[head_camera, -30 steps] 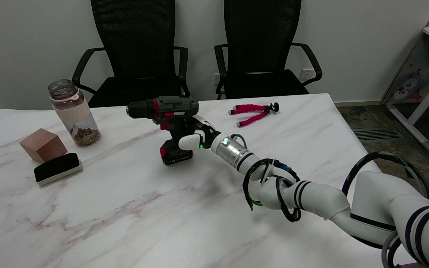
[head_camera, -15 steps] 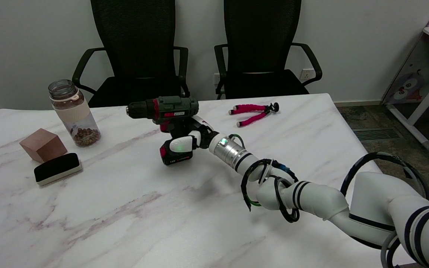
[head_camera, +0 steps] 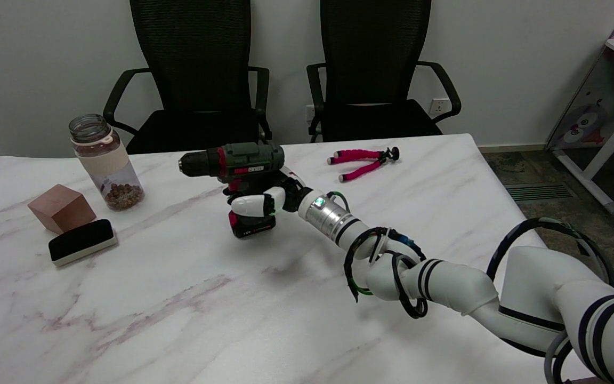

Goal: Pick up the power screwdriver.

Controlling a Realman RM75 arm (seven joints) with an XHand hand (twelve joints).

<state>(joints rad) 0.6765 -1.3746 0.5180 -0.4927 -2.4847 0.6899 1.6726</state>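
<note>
Marble tabletop [head_camera: 179,298] carries the power screwdriver [head_camera: 240,178] mid-table; the robot hand [head_camera: 264,200] has closed around its handle, tilting it since a moment ago, but lifting has not started.

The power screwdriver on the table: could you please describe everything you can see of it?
The power screwdriver is pistol-shaped, with a dark green body, a black chuck pointing to the picture's left, red trim and a black-and-red battery pack at its foot. It looks like plastic. It stands roughly upright near the middle of the marble table. The right hand grips its handle; the foot still touches the table.
</note>
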